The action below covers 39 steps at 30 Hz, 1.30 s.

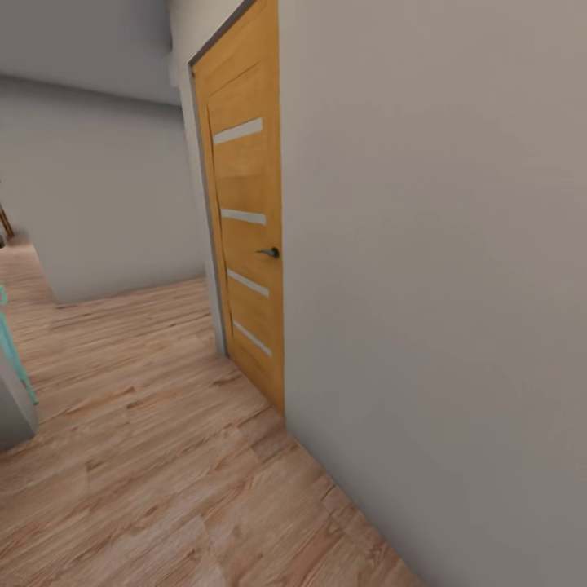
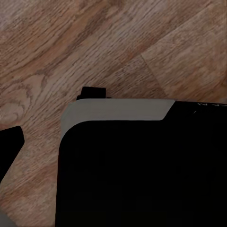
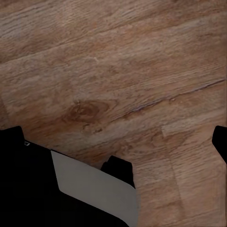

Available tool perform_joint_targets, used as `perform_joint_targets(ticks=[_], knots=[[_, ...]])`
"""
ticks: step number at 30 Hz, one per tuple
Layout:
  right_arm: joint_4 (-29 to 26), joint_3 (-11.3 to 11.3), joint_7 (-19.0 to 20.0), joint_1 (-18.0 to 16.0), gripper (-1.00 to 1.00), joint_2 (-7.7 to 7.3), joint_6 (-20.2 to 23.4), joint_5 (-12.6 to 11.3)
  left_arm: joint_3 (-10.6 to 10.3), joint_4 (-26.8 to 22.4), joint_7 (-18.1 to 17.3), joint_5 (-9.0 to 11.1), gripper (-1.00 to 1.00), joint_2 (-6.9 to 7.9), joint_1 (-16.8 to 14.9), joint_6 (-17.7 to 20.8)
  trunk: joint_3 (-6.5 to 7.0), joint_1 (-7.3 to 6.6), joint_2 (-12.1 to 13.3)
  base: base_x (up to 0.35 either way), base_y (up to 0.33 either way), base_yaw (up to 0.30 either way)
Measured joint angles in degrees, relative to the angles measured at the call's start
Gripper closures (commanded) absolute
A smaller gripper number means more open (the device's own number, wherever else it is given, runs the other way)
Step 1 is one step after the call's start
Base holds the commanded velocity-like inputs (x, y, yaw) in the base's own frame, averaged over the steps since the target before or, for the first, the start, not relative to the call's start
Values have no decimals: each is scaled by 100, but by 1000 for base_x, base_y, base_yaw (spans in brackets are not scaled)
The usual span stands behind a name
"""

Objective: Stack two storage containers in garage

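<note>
The two storage containers are out of view. I face a hallway with light wood plank flooring (image 1: 147, 456). In the left wrist view my left gripper (image 2: 113, 151) hangs over the planks and my own black base (image 2: 142, 170); one dark fingertip (image 2: 10, 142) sits at the picture's edge, with nothing held. In the right wrist view my right gripper (image 3: 116, 139) is spread wide, one fingertip (image 3: 220, 142) at the edge, only bare planks between the fingers.
A closed orange wooden door (image 1: 249, 236) with a dark handle (image 1: 270, 253) stands ahead. A plain grey wall (image 1: 440, 285) runs close along my right. A grey wall end, with a teal object behind it, sits at the left edge. The corridor opens ahead and to the left.
</note>
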Motion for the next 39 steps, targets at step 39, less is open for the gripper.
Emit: perform_joint_targets(ticks=[39], knots=[[0, -5, -9, 0, -100, -1, -2, -2, 8, -8, 62, -7, -100, -5, 0, -11, 0, 3, 1, 53, 0, 256]])
